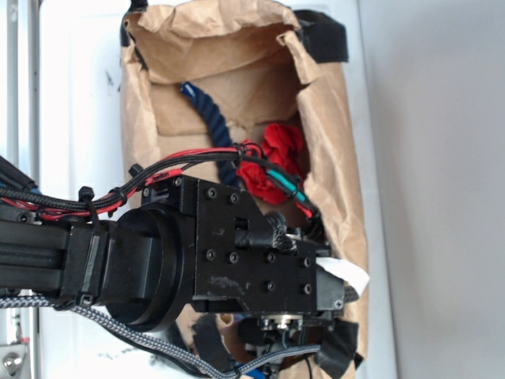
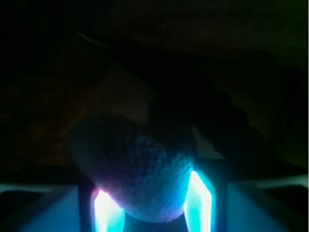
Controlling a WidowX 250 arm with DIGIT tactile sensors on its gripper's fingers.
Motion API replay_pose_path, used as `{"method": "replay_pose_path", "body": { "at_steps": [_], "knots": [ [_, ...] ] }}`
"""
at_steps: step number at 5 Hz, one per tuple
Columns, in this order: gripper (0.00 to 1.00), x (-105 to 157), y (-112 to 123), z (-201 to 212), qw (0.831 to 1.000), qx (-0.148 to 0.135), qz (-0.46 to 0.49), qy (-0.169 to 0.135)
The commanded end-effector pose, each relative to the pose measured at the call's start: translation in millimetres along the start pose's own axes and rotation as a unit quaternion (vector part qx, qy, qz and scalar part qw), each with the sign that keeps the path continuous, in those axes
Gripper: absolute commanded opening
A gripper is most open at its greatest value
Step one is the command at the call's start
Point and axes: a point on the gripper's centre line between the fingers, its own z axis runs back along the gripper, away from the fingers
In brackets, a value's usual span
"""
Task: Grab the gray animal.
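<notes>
Brown paper lines the box, and the arm reaches down into its near end, hiding most of the floor there. From the wrist view a rounded, fuzzy gray lump, by my reckoning the gray animal, sits right between the two glowing fingers of the gripper, one finger at each flank. Whether they are pressing on it or only bracketing it I cannot tell; the light is too dim. Its long axis is hidden as well. From outside the toy is covered by the gripper body. Farther up the box from the gripper lie a navy rope and a crumpled red paper ball, close by
</notes>
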Motion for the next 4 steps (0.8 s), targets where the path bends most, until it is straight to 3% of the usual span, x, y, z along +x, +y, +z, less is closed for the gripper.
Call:
{"method": "replay_pose_path", "body": {
  "at_steps": [1, 2, 3, 4],
  "knots": [
    [0.00, -10, -14, -1, 1.000, 0.011, -0.015, -0.021],
    [0.00, -12, -12, 1, 0.999, 0.020, 0.005, -0.044],
    [0.00, -31, -5, 46, 0.992, 0.043, 0.053, -0.102],
    [0.00, -65, 0, 99, 0.987, 0.028, 0.081, -0.133]
  ]
}}
